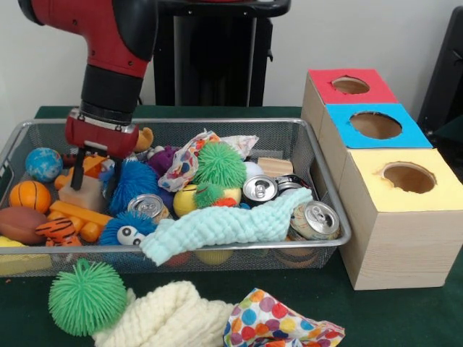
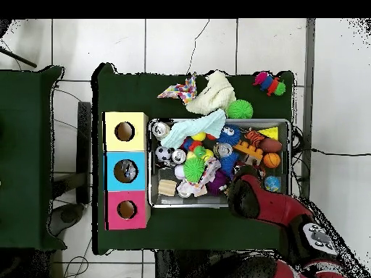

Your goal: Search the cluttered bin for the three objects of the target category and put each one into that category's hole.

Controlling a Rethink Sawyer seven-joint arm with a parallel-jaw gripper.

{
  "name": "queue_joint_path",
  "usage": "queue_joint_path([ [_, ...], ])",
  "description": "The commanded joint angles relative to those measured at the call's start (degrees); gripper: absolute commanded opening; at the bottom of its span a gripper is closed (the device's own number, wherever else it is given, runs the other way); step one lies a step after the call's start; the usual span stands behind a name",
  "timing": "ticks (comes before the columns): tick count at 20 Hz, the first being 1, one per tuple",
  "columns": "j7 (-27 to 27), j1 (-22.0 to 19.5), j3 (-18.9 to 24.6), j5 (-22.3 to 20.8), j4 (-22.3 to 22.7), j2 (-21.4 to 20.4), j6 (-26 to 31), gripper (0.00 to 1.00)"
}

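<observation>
I am looking at a worktop (image 1: 405, 311) covered in dark green cloth, standing on a floor (image 2: 174, 43) of pale square tiles with dark grout lines. A plain light wall (image 1: 362, 32) is filling the background behind it. A second green-covered table (image 2: 25, 156) is sitting just beside it, and thin cables (image 2: 69, 108) are trailing across the tiles between them.

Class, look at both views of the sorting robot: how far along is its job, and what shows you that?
Done: possibly something, since the blue box's hole seems to hold an item; the red and yellow holes look empty. In hand: the gripper is down in the wire bin at its ball end, over a pale block; a grasp cannot be confirmed. Left: the bin remains crowded with cans, toys and cloths.
</observation>
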Motion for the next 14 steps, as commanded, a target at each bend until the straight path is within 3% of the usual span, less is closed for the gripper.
queue_joint_path([
  [1,1.4,-4.0,7.0,-8.6,-5.0,5.2,0.8,1.0],
  [7,-1.0,-10.2,15.6,-13.6,-6.3,1.4,8.2,1.0],
  [14,-4.0,-13.7,22.3,-18.2,-7.9,1.9,12.4,1.0],
])
